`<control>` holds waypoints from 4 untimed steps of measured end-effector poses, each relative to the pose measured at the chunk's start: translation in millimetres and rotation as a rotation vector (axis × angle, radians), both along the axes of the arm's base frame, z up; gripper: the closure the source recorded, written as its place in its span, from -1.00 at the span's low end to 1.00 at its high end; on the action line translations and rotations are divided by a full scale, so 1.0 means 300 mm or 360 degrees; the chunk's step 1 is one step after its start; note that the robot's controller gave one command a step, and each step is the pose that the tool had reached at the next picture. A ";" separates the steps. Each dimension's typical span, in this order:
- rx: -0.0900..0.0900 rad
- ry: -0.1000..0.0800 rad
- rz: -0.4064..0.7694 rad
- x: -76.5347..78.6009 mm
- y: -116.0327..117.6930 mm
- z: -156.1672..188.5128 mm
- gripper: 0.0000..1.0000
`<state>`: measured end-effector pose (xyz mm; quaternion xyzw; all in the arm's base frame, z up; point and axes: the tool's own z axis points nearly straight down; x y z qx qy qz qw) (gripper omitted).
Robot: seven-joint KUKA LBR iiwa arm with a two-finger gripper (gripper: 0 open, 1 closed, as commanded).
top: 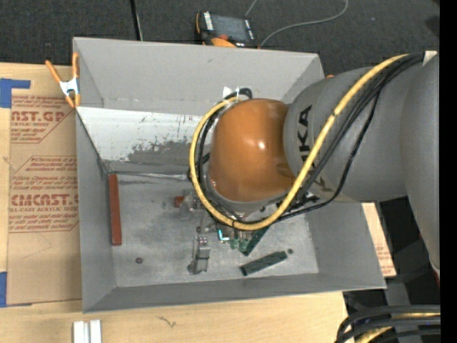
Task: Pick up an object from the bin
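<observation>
Bin (91,213) of grey metal with sloping walls and a flat, scuffed floor, seen from above; contents few and scattered, no heap. Stick (114,209), reddish-brown and long, lies flat at the foot of the left wall and parallel to it; bar (264,261), dark green, flat and short, lies slightly aslant near the front wall, toward the right corner; scrap (178,202), small and brownish, lies near the floor's middle; speck (139,260), dark and round, lies alone toward the front left.

Arm (385,141) enters from the right, its orange cover (246,148) and looped yellow-black cables (343,95) hanging over the middle and right of the floor; gripper (200,254) points down below the cover's lower left edge, over bare floor in the front middle; whether it is wide or narrow cannot be told. The bar is the nearest larger thing, just to its right and apart from it; the scrap lies behind it, the stick well apart to the left. A green piece (248,244) shows under the cover's lower edge; whether it belongs to the wrist or lies in the bin cannot be told.

Open room: bare floor between stick and gripper; a narrow strip of floor between the bar and the front wall.
</observation>
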<state>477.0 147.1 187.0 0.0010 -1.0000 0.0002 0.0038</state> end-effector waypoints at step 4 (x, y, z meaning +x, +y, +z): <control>0.0008 -0.0017 0.0213 0.232 -0.797 -0.363 1.00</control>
